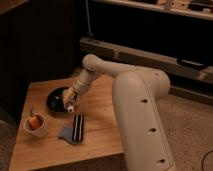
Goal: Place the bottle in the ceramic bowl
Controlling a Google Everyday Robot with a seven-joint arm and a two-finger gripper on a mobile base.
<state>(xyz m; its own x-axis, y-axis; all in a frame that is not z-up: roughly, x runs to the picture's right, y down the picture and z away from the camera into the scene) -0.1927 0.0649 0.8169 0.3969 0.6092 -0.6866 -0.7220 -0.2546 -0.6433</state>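
Gripper [70, 100] over ceramic bowl [56, 100]

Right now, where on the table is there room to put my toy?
The table's right part beside the striped cloth is bare, and the back left corner. It is crowded by the bowl, where the hand is, and cup.

The ceramic bowl [56, 99] is wide, shallow, black and glossy, sitting flat on the wooden tabletop [100, 130] toward its back left. The small, slim, whitish-cream piece is part of the gripper, with one end pointing down at the bowl's right rim. The gripper [70, 97] sits just over that rim.
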